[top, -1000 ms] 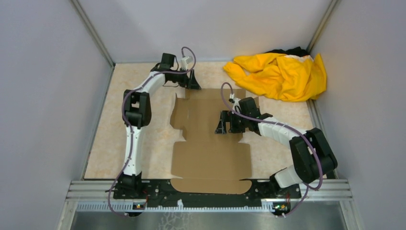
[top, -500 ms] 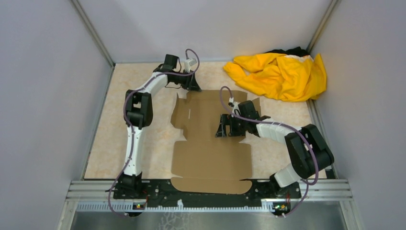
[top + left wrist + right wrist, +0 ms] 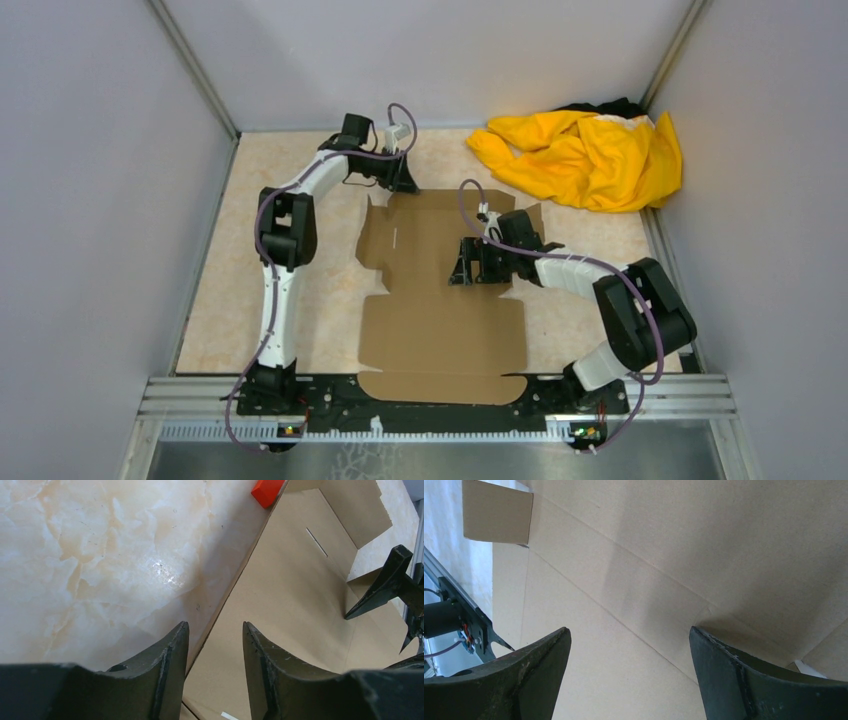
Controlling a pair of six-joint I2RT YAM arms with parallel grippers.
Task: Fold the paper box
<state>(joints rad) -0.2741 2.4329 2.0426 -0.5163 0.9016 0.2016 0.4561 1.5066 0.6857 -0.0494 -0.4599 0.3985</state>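
Note:
The paper box (image 3: 440, 300) is a flat brown cardboard sheet lying between the arms, with its far corner flaps tilted up a little. My left gripper (image 3: 405, 184) is at the sheet's far edge. In the left wrist view the left gripper (image 3: 215, 625) straddles that edge (image 3: 235, 580), one finger over the marble and one over the cardboard, with a gap showing between them. My right gripper (image 3: 476, 270) points down onto the sheet's far panel. In the right wrist view the right gripper (image 3: 629, 629) is wide open over a crease, with nothing held.
A crumpled yellow cloth (image 3: 585, 155) lies at the back right corner. A small red block (image 3: 267, 491) sits on the marble against the sheet's far edge. Grey walls enclose the table on three sides, and the mounting rail (image 3: 440, 395) runs along the near edge.
My left gripper's jaws have narrowed around the sheet's far edge. The far panel and its corner flaps have tipped up slightly. My right gripper has stayed about where it was.

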